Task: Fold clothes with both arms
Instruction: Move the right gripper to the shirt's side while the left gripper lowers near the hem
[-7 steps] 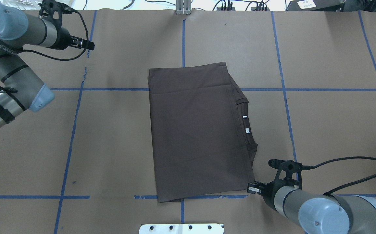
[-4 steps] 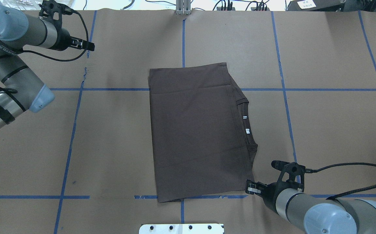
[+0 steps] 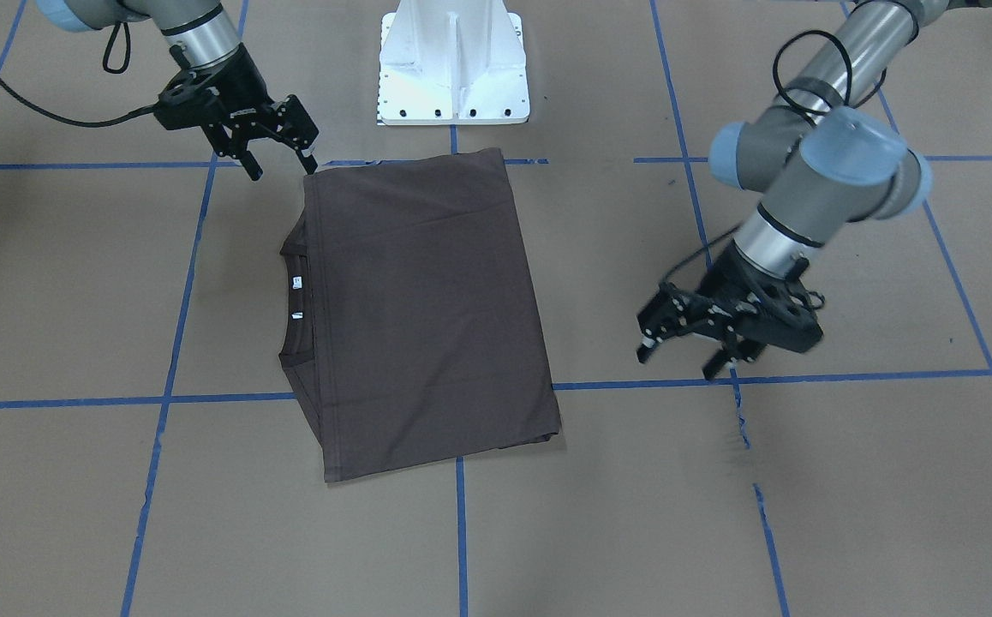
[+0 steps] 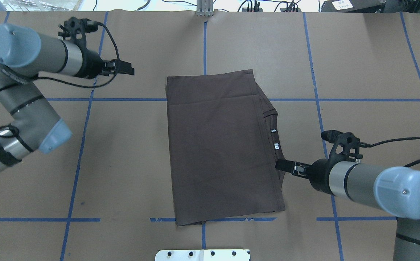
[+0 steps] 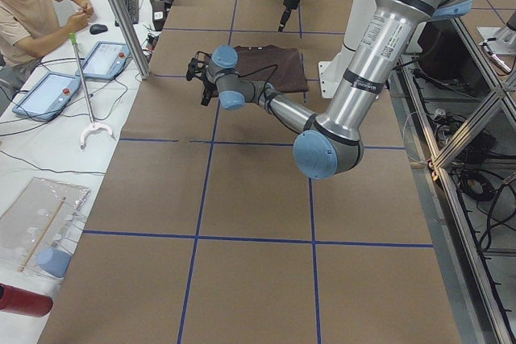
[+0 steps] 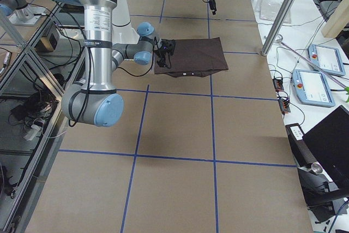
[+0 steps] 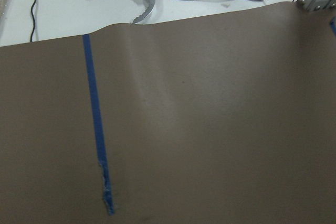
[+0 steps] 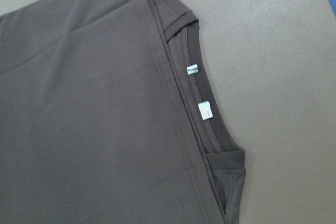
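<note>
No legible text; print on white neck labels [image 8: 205,111] of T-shirt [image 8: 79,129] too small.

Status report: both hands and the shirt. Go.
Left hand open, empty, clear of shirt. Right hand open, empty, at shirt edge. T-shirt folded flat, collar showing. No obstruction seen.

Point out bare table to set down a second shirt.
Bare: the table between T-shirt and left arm, robot-side of the left claw; also the far right corner past the right claw. Crowded: the shirt's collar edge, where that claw hovers.
</note>
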